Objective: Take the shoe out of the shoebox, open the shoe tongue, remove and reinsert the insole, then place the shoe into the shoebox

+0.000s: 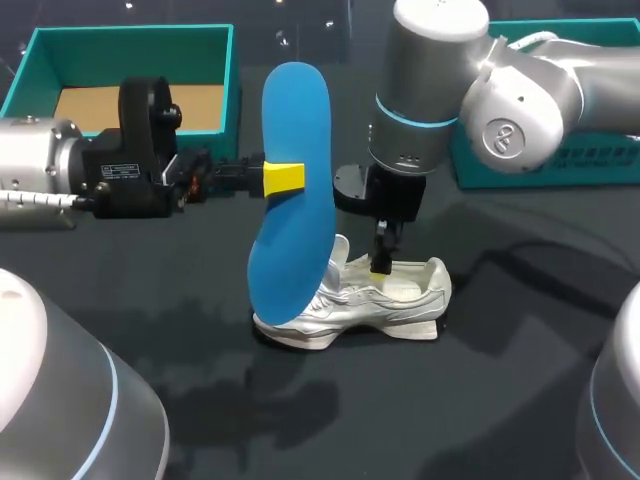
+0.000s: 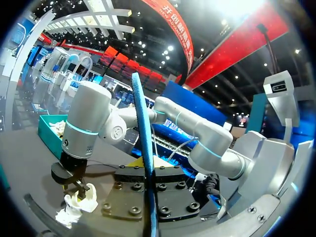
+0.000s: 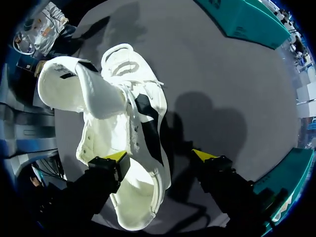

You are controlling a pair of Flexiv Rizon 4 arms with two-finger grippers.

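Shoe [image 1: 370, 300] sits mid-tabletop [image 1: 500, 400], right gripper [image 1: 383, 262] spread loose astride its collar I think, left gripper [image 1: 283, 177] pinching the insole [image 1: 292, 190] upright over the toe, so it could buckle going in.

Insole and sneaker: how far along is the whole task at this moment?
Done: the white sneaker stands on the table outside the teal shoebox, its tongue is pulled open, and the blue insole is out. In hand: the left gripper holds the insole upright by the middle; the right gripper is open, one finger inside the opening. Left: reinsert the insole and box the sneaker.
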